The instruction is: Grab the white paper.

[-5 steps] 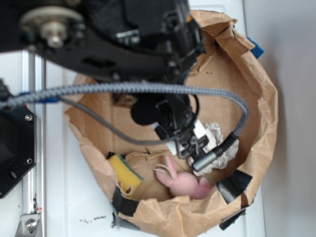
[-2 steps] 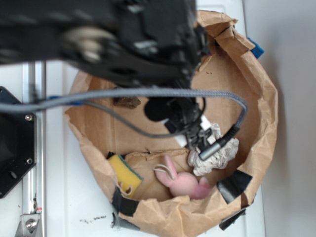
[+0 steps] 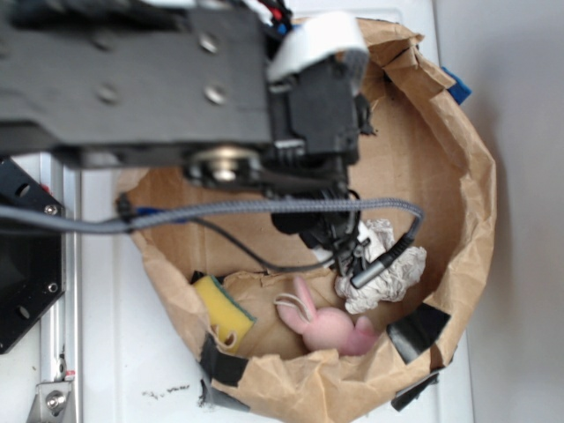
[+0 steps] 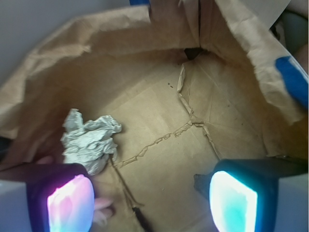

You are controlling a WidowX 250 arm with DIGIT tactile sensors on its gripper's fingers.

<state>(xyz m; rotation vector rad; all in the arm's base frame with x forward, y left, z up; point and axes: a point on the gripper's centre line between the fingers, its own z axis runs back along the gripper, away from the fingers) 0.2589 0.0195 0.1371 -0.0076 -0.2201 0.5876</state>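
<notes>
The white paper (image 3: pixel 389 267) is a crumpled off-white ball lying on the floor of the brown paper bag (image 3: pixel 458 167), at its right side. In the wrist view the white paper (image 4: pixel 91 140) sits at the left, just beyond my left fingertip. My gripper (image 4: pixel 152 200) is open, with only bare bag floor between its glowing pads (image 4: pixel 71 205). In the exterior view the gripper (image 3: pixel 345 247) hangs just left of the ball, partly covering it.
A pink toy rabbit (image 3: pixel 330 326) lies near the bag's front wall, next to the paper. A yellow sponge (image 3: pixel 222 310) sits at the front left. Black tape (image 3: pixel 418 330) patches the bag's rim. The arm hides the back left of the bag.
The arm has moved, and the gripper has come down a little, with hardly any shift sideways. The ball, the rabbit and the sponge have stayed in place.
</notes>
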